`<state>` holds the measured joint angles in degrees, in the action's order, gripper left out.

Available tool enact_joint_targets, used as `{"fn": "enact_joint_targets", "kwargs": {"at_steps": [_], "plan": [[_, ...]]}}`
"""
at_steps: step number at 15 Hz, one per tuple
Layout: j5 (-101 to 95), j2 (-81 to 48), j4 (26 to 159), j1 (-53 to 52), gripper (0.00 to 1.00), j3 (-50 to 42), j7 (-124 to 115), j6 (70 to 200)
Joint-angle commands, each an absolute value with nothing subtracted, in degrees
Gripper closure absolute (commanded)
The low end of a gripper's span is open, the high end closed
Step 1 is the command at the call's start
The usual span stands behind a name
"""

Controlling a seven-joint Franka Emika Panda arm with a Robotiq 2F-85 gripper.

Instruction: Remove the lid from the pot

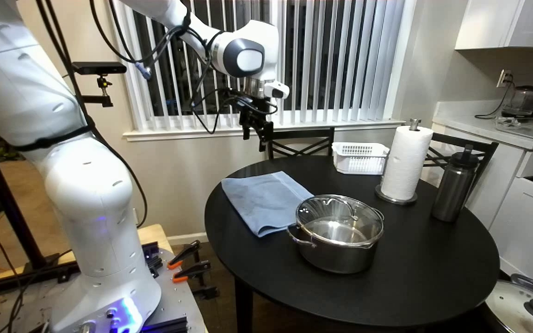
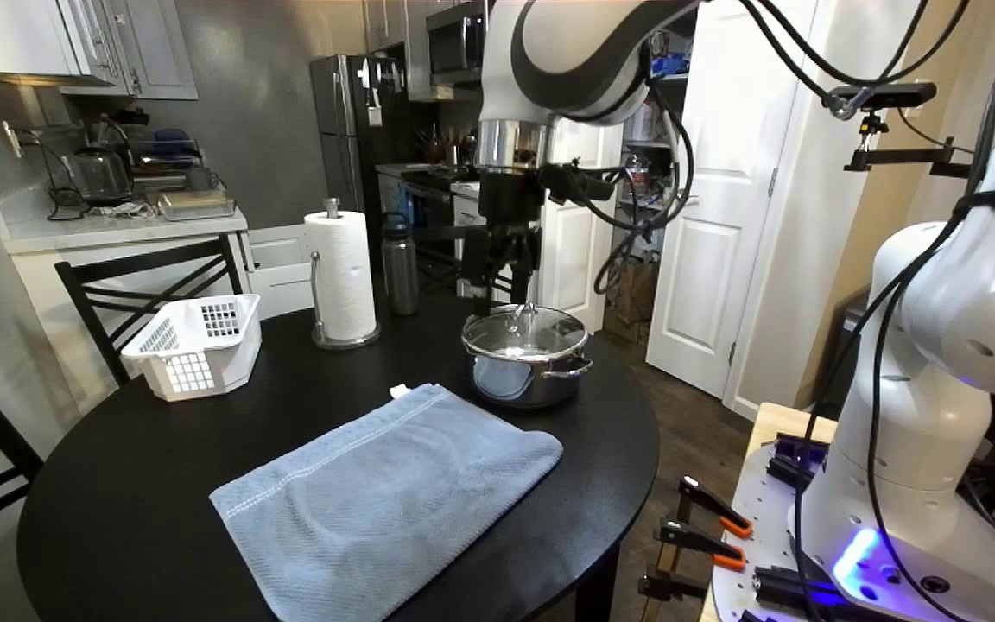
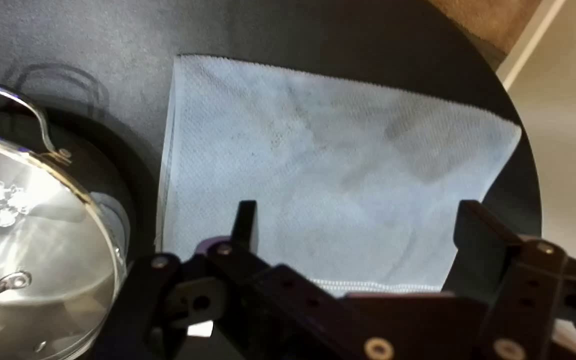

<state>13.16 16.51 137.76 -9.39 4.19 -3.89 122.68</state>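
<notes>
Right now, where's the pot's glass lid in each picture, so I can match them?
In an exterior view, the lid sits right of centre, lower half; blue cloth to its left.
In an exterior view, the lid is near the centre; blue cloth below left.
In the wrist view, the lid is lower left, cut by the picture's edge; blue cloth right.
Shared landmark: that blue cloth.

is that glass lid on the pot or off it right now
On: in both exterior views, the glass lid covers the pot, rim meeting rim.

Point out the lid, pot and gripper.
Lid (image 1: 339, 222): in an exterior view, middle of the glass.
Pot (image 1: 337, 259): in an exterior view, outer steel wall.
Gripper (image 3: 359, 225): wrist view, midway between open fingertips.
</notes>
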Motion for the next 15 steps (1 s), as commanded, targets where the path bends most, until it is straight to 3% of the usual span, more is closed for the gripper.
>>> {"fn": "enact_joint_targets", "kwargs": {"at_steps": [1, 9, 15], "plan": [[17.1, 15.86, 131.61, -5.32, 0.0, 0.58, -5.55, 118.19], [22.0, 8.08, 127.19, 2.1, 0.0, -4.63, -14.05, 118.86], [26.19, 6.68, 133.12, 5.29, 0.0, -6.4, -21.69, 128.56]]}}
